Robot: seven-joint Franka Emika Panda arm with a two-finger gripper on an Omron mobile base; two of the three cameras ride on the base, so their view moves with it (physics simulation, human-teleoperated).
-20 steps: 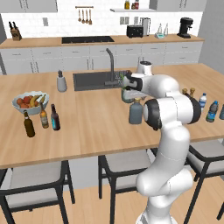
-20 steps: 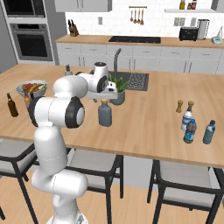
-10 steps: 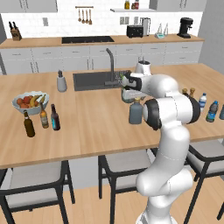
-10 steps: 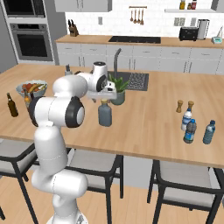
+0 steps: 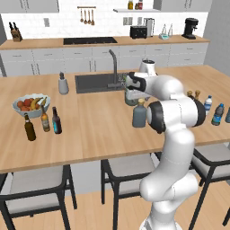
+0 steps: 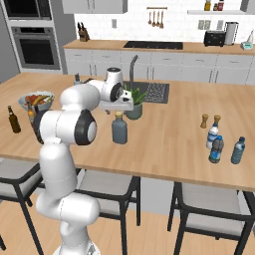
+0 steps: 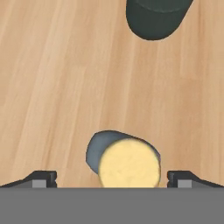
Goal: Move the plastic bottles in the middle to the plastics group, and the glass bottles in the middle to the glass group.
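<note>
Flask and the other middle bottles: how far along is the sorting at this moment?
Done, it seems: the beer bottle stands by the glass group near the fruit bowl, and the blue-tinted water bottle stands with the plastics group. In hand: the open pincer hangs above the corked flask, fingertips either side of its stopper, not gripping. Left: grasp the flask and carry it to the glass group.

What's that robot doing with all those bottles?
The robot is sorting bottles on a kitchen counter. Its gripper hangs open right above the grey-blue flask, whose cork sits between the fingertips, so nothing is grabbed yet. Plastic water bottles stand at one end of the counter. Brown glass bottles stand by the fruit bowl at the other end.
</note>
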